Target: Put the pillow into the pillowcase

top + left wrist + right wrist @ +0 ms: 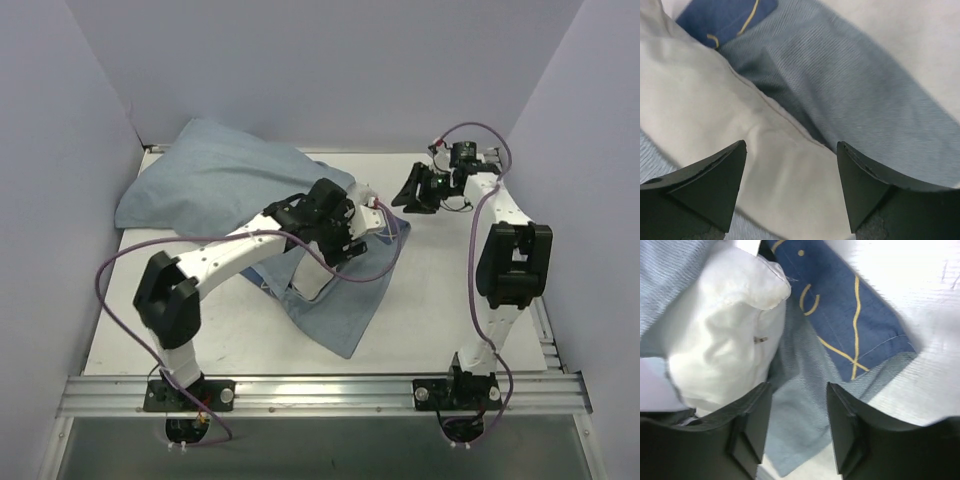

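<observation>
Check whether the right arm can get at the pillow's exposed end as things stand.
Likely yes. The right gripper hovers open right beside the pillow, whose white end pokes out of the pillowcase; nothing sits between them.

Soft cloth on a smooth white table [440, 300].
The pillowcase [210, 180] is matt woven blue cloth, the pillow [725, 340] crinkly white cloth, the bottom rail [320, 392] shiny metal.

Place: I'm in a robot lab test cell.
Walls: plain lavender panels [60, 150] box me in, nine round to three o'clock.
Bench: bare white table [440, 320], aluminium rail [320, 392] at six o'clock.
</observation>
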Motion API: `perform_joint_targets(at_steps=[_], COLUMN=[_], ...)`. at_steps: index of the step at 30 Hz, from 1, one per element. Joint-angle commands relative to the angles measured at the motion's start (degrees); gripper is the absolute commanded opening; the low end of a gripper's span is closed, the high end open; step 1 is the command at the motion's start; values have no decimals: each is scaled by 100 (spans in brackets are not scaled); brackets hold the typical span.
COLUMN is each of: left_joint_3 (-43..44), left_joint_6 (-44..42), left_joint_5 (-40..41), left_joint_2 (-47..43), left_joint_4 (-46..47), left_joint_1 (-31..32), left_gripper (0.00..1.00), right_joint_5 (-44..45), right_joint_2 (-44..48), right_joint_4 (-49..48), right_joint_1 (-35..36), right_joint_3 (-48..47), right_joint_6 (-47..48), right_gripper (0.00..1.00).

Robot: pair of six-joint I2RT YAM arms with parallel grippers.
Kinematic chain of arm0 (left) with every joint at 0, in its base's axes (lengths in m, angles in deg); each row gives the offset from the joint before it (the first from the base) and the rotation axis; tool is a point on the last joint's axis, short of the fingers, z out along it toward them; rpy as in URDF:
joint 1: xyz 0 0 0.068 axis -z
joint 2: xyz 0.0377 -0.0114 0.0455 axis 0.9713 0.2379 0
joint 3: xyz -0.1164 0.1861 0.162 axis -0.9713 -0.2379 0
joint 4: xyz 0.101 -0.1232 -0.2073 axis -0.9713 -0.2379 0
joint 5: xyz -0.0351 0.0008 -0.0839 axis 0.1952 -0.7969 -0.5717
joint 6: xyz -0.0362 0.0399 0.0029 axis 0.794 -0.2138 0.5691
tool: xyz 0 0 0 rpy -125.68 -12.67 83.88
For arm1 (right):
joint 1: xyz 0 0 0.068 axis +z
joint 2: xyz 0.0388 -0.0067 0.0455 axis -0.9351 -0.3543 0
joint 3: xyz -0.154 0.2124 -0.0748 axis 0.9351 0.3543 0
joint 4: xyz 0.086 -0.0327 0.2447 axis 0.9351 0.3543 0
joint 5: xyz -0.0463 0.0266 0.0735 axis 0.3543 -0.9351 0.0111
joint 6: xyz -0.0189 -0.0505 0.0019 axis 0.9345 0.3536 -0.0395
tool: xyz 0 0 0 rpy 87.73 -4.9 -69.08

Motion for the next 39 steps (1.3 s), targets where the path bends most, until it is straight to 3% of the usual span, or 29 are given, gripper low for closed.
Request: perform_joint_targets(at_steps=[1, 5, 8, 12, 17, 19, 20, 23, 30, 34, 35, 39], left_joint_3=[416, 435, 215, -294, -813, -918, -1015, -1182, -1595, -1771, -1754, -1473], left_joint_6=[-588, -887, -966, -993, -1186, -1239, -1300, -1484, -2222, -2487, -2409, -2083], left_joint_5=[1058, 1578, 1290, 296, 234, 269, 252, 225, -713, -1198, -1208, -1400], left_joint_2=[497, 937, 807, 402, 165, 68, 41, -151, -802, -1224, -1251, -1093], left_joint_4=[422, 379, 108, -122, -332, -350, -403, -508, -1316, -1581, -1572, -1581], left_joint_1=[94, 94, -28, -231, -415, -564, -617, -793, -978, -969, -943, -934], left_gripper=[82, 82, 68, 46, 19, 10, 1, 0, 0, 0, 0, 0], right_joint_5=[1233, 2032, 2403, 2701, 3203, 3510, 3589, 3756, 3476, 2528, 1882, 1656], right_joint_2=[-30, -479, -743, -989, -1350, -1359, -1350, -1323, -973, -744, -717, -218], right_joint_4=[967, 1143, 1169, 1222, 1441, 1450, 1468, 1564, 1688, 1705, 1818, 1864], right_joint_1=[632, 1229, 1362, 1494, 1609, 1600, 1591, 1478, 1039, 704, 695, 1151], right_joint_3=[-370, -573, -538, -485, -502, -546, -555, -625, -1064, -1434, -1547, -944], right_joint_6=[1237, 1564, 1792, 2081, 2450, 2442, 2460, 2522, 2487, 2259, 2319, 3388], right_gripper=[51, 56, 56, 53, 36, 20, 15, 0, 0, 0, 0, 24])
